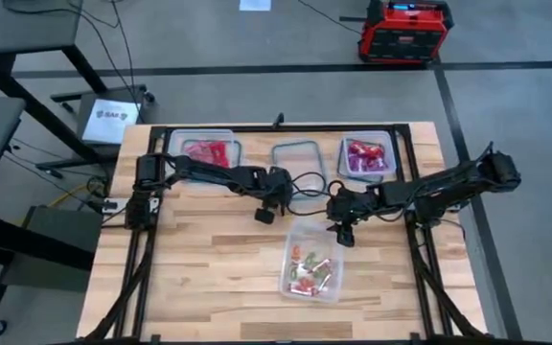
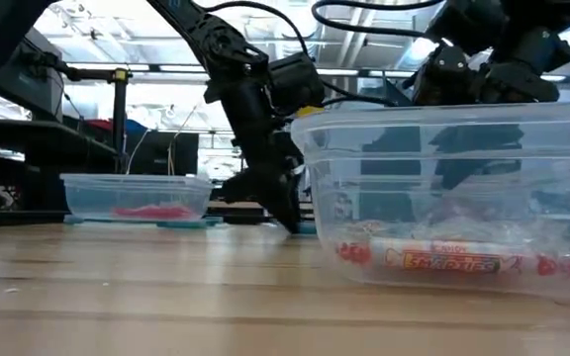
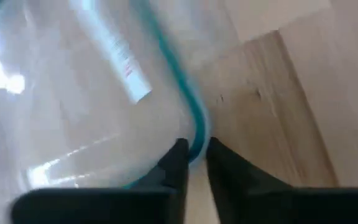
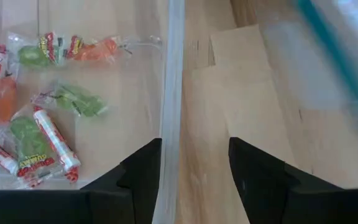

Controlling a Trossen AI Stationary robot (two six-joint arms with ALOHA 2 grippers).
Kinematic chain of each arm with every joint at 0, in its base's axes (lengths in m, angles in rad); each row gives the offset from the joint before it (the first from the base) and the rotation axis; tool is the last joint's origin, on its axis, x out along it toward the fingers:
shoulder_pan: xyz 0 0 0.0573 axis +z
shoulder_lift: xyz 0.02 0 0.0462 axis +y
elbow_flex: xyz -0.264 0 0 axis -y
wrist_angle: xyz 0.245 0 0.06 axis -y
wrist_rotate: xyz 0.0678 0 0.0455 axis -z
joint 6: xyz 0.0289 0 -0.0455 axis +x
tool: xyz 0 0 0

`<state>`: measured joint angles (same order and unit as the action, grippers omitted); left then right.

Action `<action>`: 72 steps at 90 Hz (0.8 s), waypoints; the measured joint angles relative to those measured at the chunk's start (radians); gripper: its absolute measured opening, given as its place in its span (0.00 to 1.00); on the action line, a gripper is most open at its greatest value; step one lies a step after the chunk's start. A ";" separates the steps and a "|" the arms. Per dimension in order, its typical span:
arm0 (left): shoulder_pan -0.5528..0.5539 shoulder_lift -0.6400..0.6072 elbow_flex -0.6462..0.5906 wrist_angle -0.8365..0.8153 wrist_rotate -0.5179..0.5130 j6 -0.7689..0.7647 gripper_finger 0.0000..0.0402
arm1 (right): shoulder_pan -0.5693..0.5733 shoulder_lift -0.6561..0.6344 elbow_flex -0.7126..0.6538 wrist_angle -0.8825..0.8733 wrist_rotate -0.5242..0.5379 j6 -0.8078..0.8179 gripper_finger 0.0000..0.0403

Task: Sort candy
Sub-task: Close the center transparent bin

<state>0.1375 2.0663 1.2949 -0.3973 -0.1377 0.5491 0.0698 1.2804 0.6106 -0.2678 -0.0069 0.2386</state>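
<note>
Nearest the low camera stands a clear container (image 2: 443, 198) on the wooden surface (image 1: 209, 278), holding mixed candy (image 1: 310, 273): green and orange wrapped pieces and white rolls with red print, seen close in the right wrist view (image 4: 36, 143). From above, this container lies toward the front edge, right of centre.

Along the rear edge stand three more clear containers with bluish rims. On the left, one (image 1: 226, 142) holds red candy (image 1: 207, 150); on the right, another (image 1: 388, 146) holds red and pink candy (image 1: 365, 156); the middle container (image 1: 300, 161) shows no contents.

Left tool (image 1: 265, 215) hangs just in front of the middle container's left front corner. Its wrist view shows the two fingers (image 3: 173, 165) nearly together, with the container's teal rim (image 3: 194, 124) between their tips; whether they press on it cannot be told.

Right tool (image 1: 343, 233) hangs over the bare surface between the middle container and the front container, just beside the latter's rear right corner. Its fingers (image 4: 145, 168) stand apart with nothing between them, the front container's wall running past one fingertip.
</note>
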 joint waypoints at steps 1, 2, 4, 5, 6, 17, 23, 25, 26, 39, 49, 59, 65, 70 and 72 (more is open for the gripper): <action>-0.001 0.000 0.000 0.000 -0.005 0.000 0.03 | 0.000 0.000 0.000 0.000 0.000 0.000 0.42; -0.002 0.001 0.000 0.000 -0.010 -0.001 0.03 | 0.000 0.000 0.000 0.000 0.000 0.000 0.42; -0.005 0.002 0.001 -0.002 -0.020 -0.002 0.02 | 0.000 0.000 0.000 -0.001 0.000 0.000 0.42; -0.005 0.002 0.001 -0.004 -0.024 -0.002 0.02 | 0.000 0.000 0.000 -0.001 0.000 0.000 0.42; -0.006 0.002 0.001 -0.007 -0.029 -0.002 0.02 | 0.000 0.000 0.000 -0.002 0.001 0.000 0.42; -0.011 -0.036 -0.001 -0.064 -0.046 -0.018 0.00 | 0.000 0.000 0.000 -0.005 0.001 0.000 0.42; -0.011 -0.071 0.013 -0.109 -0.025 -0.036 0.00 | 0.000 0.000 0.000 -0.007 0.001 -0.003 0.42; -0.010 -0.082 0.015 -0.131 -0.020 -0.042 0.00 | 0.000 0.000 0.000 -0.009 0.001 -0.004 0.42; -0.010 -0.087 0.017 -0.140 -0.019 -0.044 0.00 | 0.000 0.000 0.001 -0.010 0.001 -0.005 0.42; -0.011 -0.180 0.057 -0.168 0.011 -0.060 0.00 | -0.001 0.000 0.022 -0.015 0.007 -0.038 0.42; -0.011 -0.244 0.085 -0.186 0.028 -0.065 0.00 | -0.005 -0.018 0.055 -0.038 0.042 -0.087 0.42; -0.010 -0.287 0.105 -0.185 0.056 -0.067 0.00 | -0.013 -0.059 0.091 -0.073 0.096 -0.142 0.42; -0.011 -0.315 0.120 -0.190 0.066 -0.075 0.00 | -0.014 -0.095 0.111 -0.083 0.120 -0.176 0.42; -0.014 -0.338 0.128 -0.193 0.070 -0.076 0.00 | -0.014 -0.131 0.124 -0.083 0.146 -0.205 0.42; -0.015 -0.344 0.131 -0.198 0.070 -0.075 0.00 | -0.014 -0.148 0.128 -0.085 0.154 -0.217 0.42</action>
<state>0.1228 1.7224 1.4258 -0.5955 -0.0679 0.4738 0.0559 1.1326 0.7390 -0.3524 0.1467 0.0217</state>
